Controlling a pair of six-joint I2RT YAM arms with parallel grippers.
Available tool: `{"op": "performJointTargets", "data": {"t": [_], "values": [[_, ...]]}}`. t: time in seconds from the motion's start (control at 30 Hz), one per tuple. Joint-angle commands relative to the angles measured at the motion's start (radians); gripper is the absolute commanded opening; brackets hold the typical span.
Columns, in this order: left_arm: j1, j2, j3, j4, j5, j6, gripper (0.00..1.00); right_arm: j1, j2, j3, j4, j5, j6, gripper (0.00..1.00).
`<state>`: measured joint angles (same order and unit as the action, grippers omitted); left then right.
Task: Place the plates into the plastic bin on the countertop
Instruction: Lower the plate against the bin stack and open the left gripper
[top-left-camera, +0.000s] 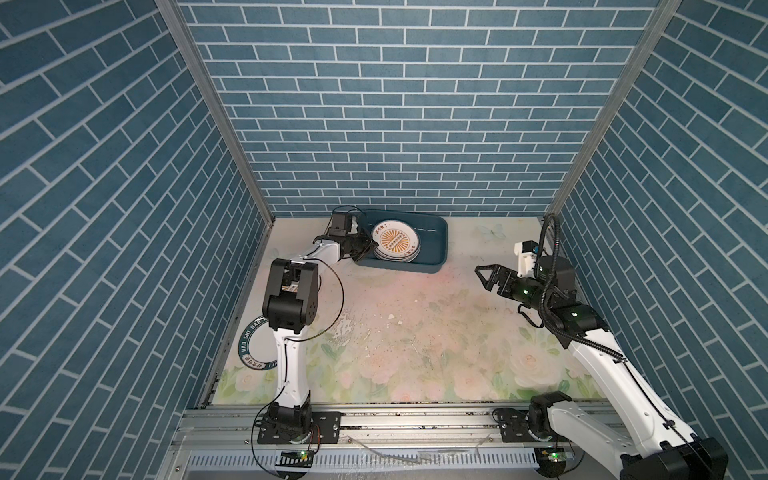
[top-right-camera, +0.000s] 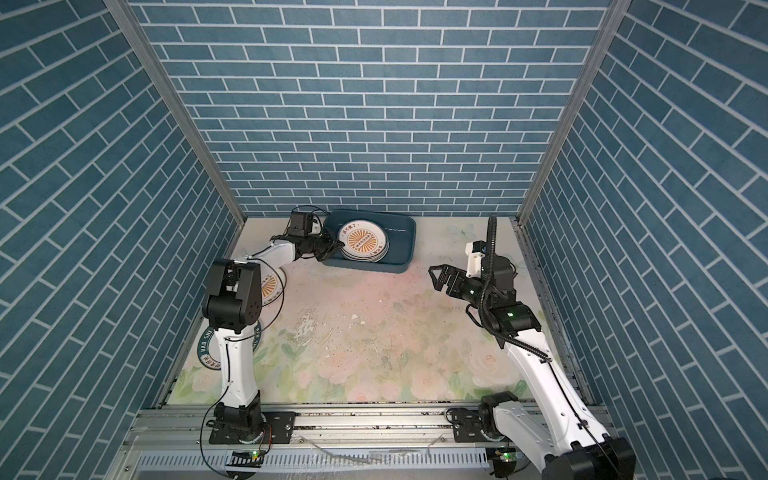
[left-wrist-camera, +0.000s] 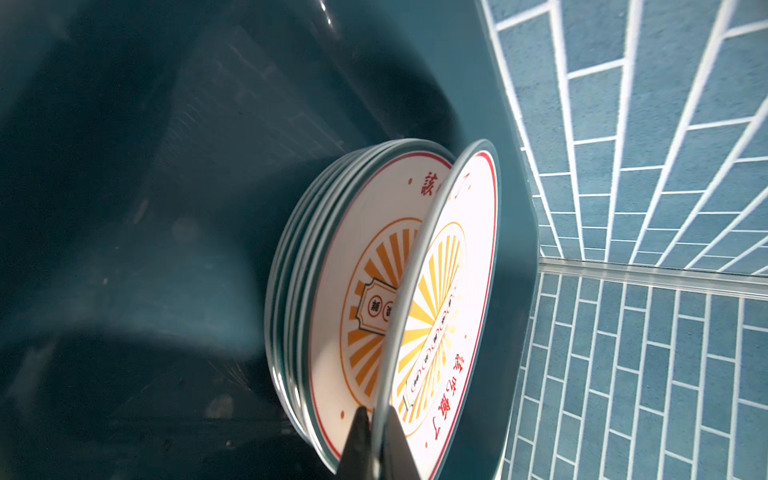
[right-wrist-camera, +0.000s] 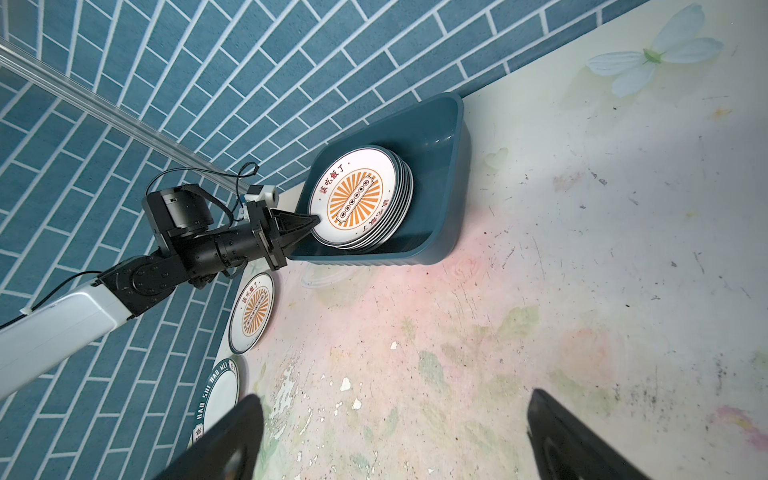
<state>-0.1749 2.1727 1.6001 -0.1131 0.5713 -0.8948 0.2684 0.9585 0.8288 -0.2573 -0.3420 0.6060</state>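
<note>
Left claw (top-left-camera: 366, 246) clenched on rim of round white sunburst plate (top-left-camera: 395, 242), tilted just ahead over the stack (right-wrist-camera: 405, 195) inside dark teal rectangular plastic bin (top-left-camera: 440, 249). Right claw (top-left-camera: 484, 279) released, empty, well apart.

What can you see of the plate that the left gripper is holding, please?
A round, glossy white plate with a dark edge, a thin red ring, red characters and an orange sunburst centre crossed by a banner of small circles. The left gripper is shut on its near rim, holding it face up and tilted inside the plastic bin, over the stack of plates; its far edge seems to meet the stack.
</note>
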Motion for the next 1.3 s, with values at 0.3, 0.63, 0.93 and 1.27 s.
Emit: {"op": "performJointTargets", "data": {"t": [0.3, 0.63, 0.93, 1.27], "values": [[0.002, 0.044, 0.049, -0.022, 0.033, -0.001, 0.08, 0.003, -0.005, 0.020, -0.004, -0.009, 0.018, 0.98], [0.002, 0.050, 0.076, -0.082, 0.012, 0.036, 0.23, 0.003, 0.011, 0.026, 0.004, -0.014, 0.020, 0.98], [0.002, 0.047, 0.110, -0.163, -0.012, 0.091, 0.40, 0.003, 0.003, 0.021, 0.012, -0.007, 0.028, 0.98], [0.001, 0.036, 0.194, -0.342, -0.063, 0.216, 0.74, 0.003, -0.003, 0.021, 0.012, -0.014, 0.035, 0.99]]}}
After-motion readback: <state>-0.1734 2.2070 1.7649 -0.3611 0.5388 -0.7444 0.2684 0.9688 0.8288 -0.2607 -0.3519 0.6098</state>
